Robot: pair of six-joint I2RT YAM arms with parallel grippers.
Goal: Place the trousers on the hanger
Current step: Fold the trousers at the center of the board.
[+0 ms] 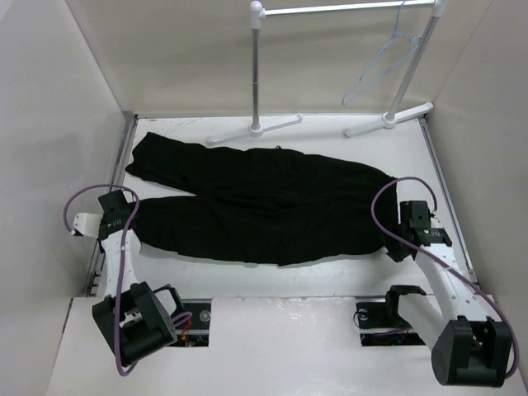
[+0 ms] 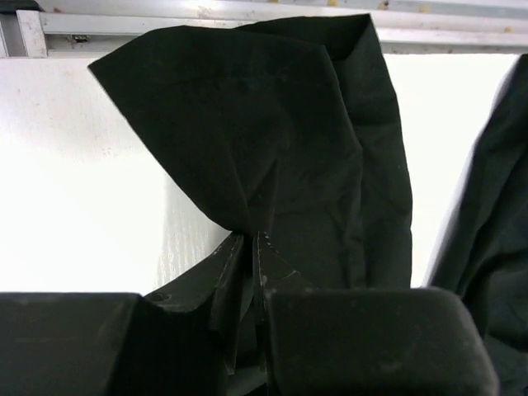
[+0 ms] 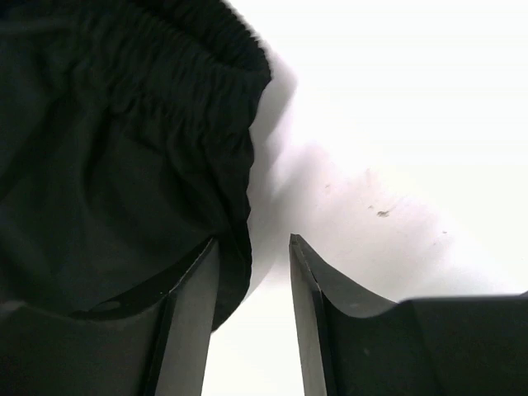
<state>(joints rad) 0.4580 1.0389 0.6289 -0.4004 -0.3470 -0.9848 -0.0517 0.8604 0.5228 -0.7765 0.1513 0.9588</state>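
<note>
Two grippers work at the ends of the trousers (image 1: 264, 206); L gripper (image 2: 252, 247) pressed together, pinching a fold of leg fabric lifted off the table (image 1: 396, 157); R gripper (image 3: 252, 239) jaws spread, elastic waistband edge against one finger, not clamped; trousers lie flat, waist R, legs L; further back, hanger (image 1: 375, 70) hangs on rack (image 1: 256, 74) rail, well apart from trousers.

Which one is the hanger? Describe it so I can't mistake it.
Look to the white garment rack standing at the back, beyond the black trousers. The hanger dangles near the right end of its top rail. It is a thin, pale, tilted triangle with a hook, far slimmer than the rack's poles.
</note>
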